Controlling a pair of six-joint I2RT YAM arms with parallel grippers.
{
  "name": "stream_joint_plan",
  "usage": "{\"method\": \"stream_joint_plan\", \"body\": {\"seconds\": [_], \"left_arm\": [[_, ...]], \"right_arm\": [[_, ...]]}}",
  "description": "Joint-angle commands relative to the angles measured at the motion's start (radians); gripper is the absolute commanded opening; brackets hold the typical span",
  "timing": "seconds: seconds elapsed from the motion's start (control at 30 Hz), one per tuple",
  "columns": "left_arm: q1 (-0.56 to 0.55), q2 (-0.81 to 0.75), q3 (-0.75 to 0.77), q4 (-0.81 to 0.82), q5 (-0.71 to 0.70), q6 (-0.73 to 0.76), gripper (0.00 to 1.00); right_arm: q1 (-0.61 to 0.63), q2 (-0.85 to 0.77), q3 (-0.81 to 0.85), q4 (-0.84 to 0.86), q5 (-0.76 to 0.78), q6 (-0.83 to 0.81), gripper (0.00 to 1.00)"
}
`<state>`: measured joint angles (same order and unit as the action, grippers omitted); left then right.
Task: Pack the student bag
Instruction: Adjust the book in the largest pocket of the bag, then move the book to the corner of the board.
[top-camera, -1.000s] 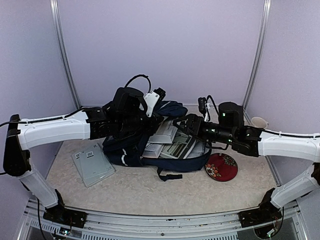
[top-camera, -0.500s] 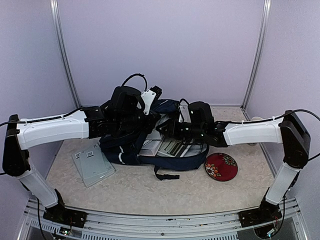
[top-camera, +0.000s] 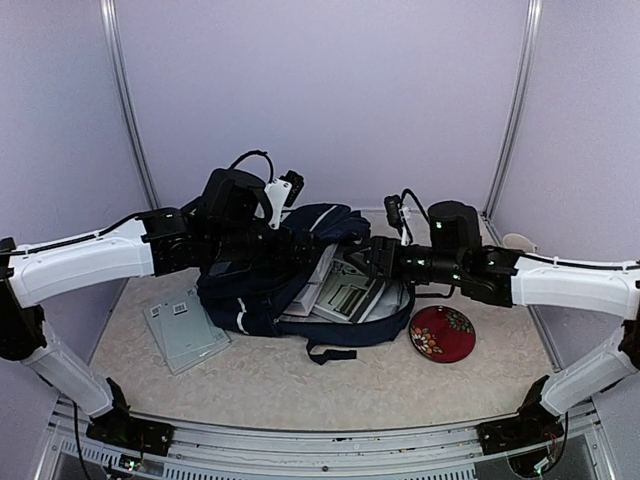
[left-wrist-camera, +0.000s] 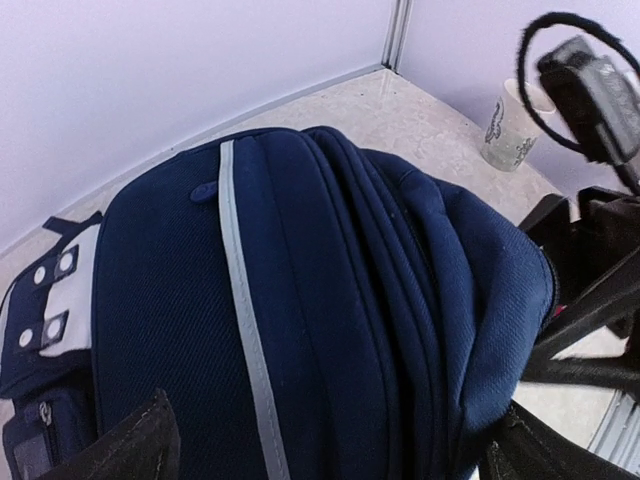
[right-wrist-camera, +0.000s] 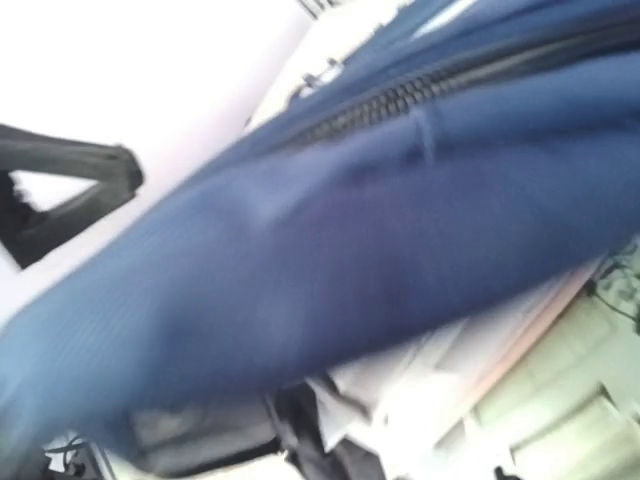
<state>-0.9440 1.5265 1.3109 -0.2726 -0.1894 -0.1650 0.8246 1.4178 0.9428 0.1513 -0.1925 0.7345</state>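
The student bag (top-camera: 262, 296) lies on its side in the middle of the table, navy with a pale stripe (left-wrist-camera: 245, 330), its mouth facing right. Books and papers (top-camera: 345, 290) stick out of that mouth. My left gripper (left-wrist-camera: 335, 440) hovers over the bag's top, open. Its fingertips (left-wrist-camera: 130, 445) sit wide apart at the lower corners of the left wrist view, with navy fabric spanning the space between them. My right gripper (top-camera: 368, 256) is at the bag's mouth. The right wrist view is blurred, showing a zippered navy flap (right-wrist-camera: 330, 250) over pale papers (right-wrist-camera: 480, 370). One black finger shows at the left edge.
A grey booklet (top-camera: 185, 332) lies flat left of the bag. A red patterned round thing (top-camera: 443, 333) sits to the bag's right. A paper cup (top-camera: 517, 243) stands by the back right corner post. A black strap end (top-camera: 325, 352) trails in front of the bag.
My left gripper has opened and the arm has shifted left. The right arm reached into the bag's mouth and has drawn back to the right. The bag has settled lower.
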Motion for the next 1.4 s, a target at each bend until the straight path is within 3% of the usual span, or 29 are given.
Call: {"method": "stream_joint_plan", "body": {"seconds": [0.0,0.13,0.23,0.33,0.5,0.67,0.83,0.9,1.0,1.07,1.2,1.37], "left_arm": [[0.056,-0.162,-0.035,-0.151,-0.050,-0.174,0.99],[0.234,-0.276,-0.115,-0.204,0.013,-0.290,0.99],[0.499,-0.292,-0.180,-0.201,0.144,-0.360,0.99],[0.680,-0.220,-0.223,-0.194,0.183,-0.403,0.99],[0.795,-0.056,-0.267,-0.130,0.007,-0.349,0.99],[0.952,0.213,-0.273,-0.078,0.072,-0.399,0.99],[0.963,0.330,-0.344,-0.015,0.113,-0.440,0.97],[0.964,0.315,-0.416,0.027,0.119,-0.485,0.83],[0.950,0.233,-0.518,0.064,0.144,-0.550,0.80],[0.894,0.180,-0.579,0.073,0.151,-0.600,0.80],[0.669,0.097,-0.678,0.045,0.082,-0.699,0.82],[0.622,-0.017,-0.856,0.128,0.218,-0.840,0.77]], "right_arm": [[0.008,-0.174,-0.103,-0.121,0.054,-0.040,0.71],[0.016,-0.274,-0.184,-0.156,0.064,-0.030,0.71],[0.036,-0.309,-0.215,-0.159,0.051,-0.029,0.71],[0.067,-0.319,-0.219,-0.187,0.045,-0.041,0.71],[0.108,-0.342,-0.255,-0.195,0.043,-0.025,0.72],[0.150,-0.356,-0.291,-0.198,0.049,-0.003,0.72],[0.190,-0.342,-0.286,-0.253,0.070,0.000,0.72],[0.207,-0.322,-0.275,-0.259,0.062,-0.006,0.72],[0.235,-0.277,-0.246,-0.267,0.054,-0.012,0.72],[0.263,-0.245,-0.214,-0.281,0.062,-0.021,0.72],[0.319,-0.198,-0.184,-0.292,0.075,-0.020,0.73],[0.373,-0.150,-0.177,-0.269,0.064,0.000,0.72]]}}
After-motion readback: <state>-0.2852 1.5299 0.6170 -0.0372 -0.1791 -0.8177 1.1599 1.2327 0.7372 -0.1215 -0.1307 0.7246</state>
